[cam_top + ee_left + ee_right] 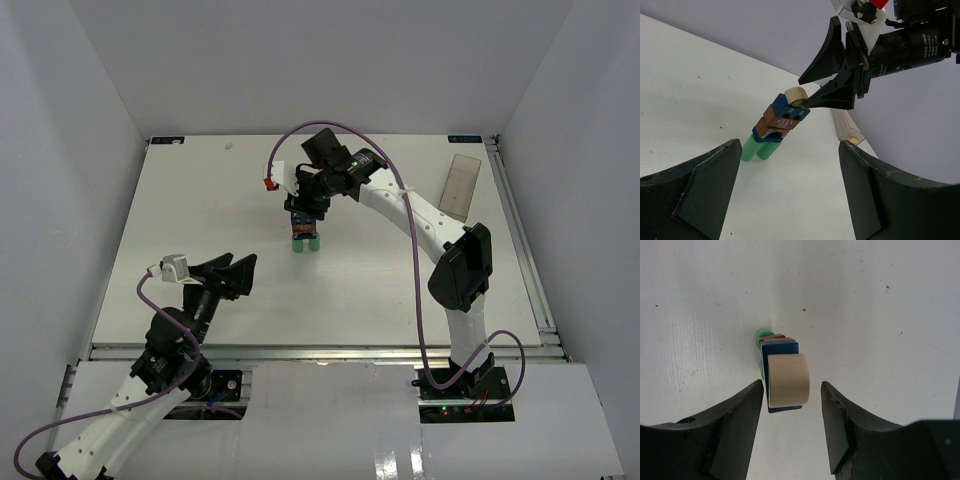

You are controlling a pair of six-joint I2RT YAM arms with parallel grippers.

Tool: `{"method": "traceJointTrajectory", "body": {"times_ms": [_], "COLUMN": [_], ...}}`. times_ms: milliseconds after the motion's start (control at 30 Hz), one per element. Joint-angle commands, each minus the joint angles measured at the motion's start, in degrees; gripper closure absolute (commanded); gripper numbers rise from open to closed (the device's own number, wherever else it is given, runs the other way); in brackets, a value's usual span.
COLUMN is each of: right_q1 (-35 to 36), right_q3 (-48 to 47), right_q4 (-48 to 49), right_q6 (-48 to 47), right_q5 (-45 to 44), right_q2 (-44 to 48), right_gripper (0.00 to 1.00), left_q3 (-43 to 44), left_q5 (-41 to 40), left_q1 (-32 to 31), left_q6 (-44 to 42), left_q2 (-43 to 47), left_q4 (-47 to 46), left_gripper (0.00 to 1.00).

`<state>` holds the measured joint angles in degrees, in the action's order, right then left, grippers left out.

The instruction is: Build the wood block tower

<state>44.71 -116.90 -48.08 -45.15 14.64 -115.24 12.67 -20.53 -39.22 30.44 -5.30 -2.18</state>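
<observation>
The wood block tower (304,234) stands mid-table. In the left wrist view it shows two green cylinders (761,148), a blue piece (766,134), a brown arch (778,121), another blue piece (790,109) and a tan piece (796,93) on top. My right gripper (308,205) hangs over the top, open. In its own view the right gripper (792,387) has a finger on each side of the tan piece (788,380), with a gap on the right. My left gripper (240,272) is open and empty at the near left, well short of the tower (790,145).
A clear rectangular plastic box (460,186) lies at the far right of the table, also in the left wrist view (845,127). White walls enclose the table on three sides. The right arm reaches across from the near right.
</observation>
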Motion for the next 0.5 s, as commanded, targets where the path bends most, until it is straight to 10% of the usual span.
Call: {"method": "traceJointTrajectory", "body": {"times_ms": [0, 467], "right_q1": [0.19, 0.07], "right_q3": [-2.1, -1.45], "right_q4": [1.51, 1.41], "right_q6": [0.66, -0.03], "right_q5": [-0.38, -2.24], "right_q2": [-0.14, 0.49], "right_gripper": [0.43, 0.42], "left_q3": [0.08, 0.08], "left_q5": [0.58, 0.76], "left_q1": [-0.24, -0.24], "left_q6": [-0.66, -0.73], "left_q2": [0.2, -0.02], "left_q4": [-0.9, -1.07], "left_gripper": [0.11, 0.11]}}
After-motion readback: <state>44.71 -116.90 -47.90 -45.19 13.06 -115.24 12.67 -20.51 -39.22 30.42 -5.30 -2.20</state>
